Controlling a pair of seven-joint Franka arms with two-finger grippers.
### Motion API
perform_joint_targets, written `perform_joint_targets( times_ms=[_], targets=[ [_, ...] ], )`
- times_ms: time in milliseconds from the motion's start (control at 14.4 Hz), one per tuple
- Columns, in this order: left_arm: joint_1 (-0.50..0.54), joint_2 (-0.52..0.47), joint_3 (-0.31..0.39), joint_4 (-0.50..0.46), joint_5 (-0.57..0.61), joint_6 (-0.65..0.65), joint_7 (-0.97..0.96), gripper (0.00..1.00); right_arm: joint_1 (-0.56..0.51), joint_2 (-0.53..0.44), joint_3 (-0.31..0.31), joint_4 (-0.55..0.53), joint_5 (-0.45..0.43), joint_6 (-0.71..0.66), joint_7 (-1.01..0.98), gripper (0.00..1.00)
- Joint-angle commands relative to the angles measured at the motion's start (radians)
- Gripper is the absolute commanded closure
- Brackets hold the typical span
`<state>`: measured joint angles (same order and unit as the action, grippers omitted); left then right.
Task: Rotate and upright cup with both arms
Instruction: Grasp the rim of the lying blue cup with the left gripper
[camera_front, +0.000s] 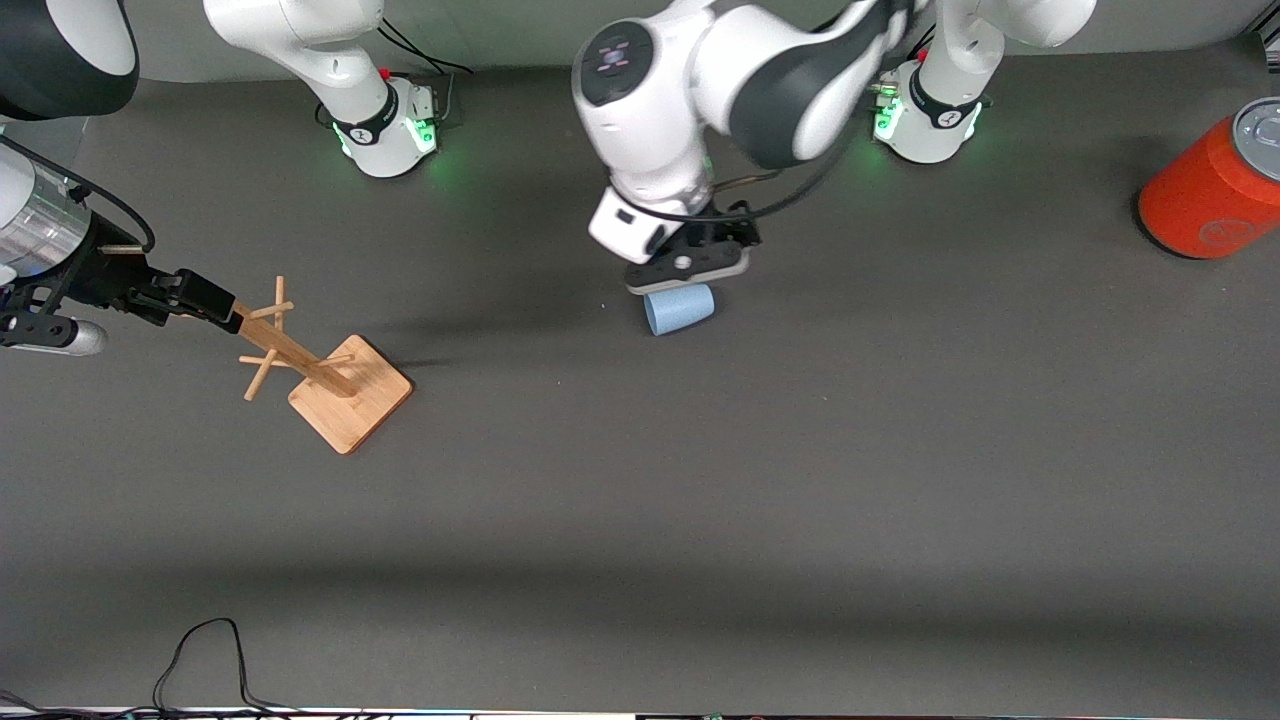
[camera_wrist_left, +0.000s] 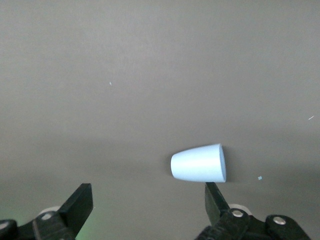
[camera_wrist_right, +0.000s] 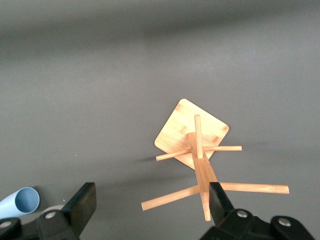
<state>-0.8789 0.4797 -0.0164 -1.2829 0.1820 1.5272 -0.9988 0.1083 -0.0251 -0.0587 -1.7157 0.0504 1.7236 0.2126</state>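
Observation:
The small light-blue cup (camera_front: 680, 308) lies on its side mid-table, and in the left wrist view the cup (camera_wrist_left: 198, 163) rests just past one fingertip. My left gripper (camera_front: 690, 268) hovers directly over it, open (camera_wrist_left: 147, 202), with nothing between its fingers. My right gripper (camera_front: 222, 310) hangs open (camera_wrist_right: 150, 202) over the top of the wooden peg stand, one finger close beside the post, holding nothing. The right wrist view also catches the cup (camera_wrist_right: 20, 202), its mouth showing, at the edge.
A wooden peg stand (camera_front: 330, 375) on a square base (camera_wrist_right: 175, 127) stands toward the right arm's end. A large orange can (camera_front: 1215, 185) with a grey lid lies toward the left arm's end. A black cable (camera_front: 200, 655) loops at the table's front edge.

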Motion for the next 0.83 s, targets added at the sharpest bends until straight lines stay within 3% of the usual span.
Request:
perform_joint_targets(
  times_ms=[0,139,765],
  targets=[
    [-0.095,0.196,0.021,0.196,0.068,-0.146,-0.037,0.0,-0.001,-0.026,-0.001,-0.028,0.013,0.001,-0.033,0.0],
    [-0.139,0.281,0.023,0.237,0.117,-0.159,-0.128,0.0,0.001,-0.026,0.0,-0.025,0.003,0.002,-0.054,0.0],
    [-0.178,0.425,0.024,0.238,0.195,-0.153,-0.271,0.0,0.002,-0.026,-0.004,-0.031,-0.066,0.01,-0.179,0.0]
  ],
)
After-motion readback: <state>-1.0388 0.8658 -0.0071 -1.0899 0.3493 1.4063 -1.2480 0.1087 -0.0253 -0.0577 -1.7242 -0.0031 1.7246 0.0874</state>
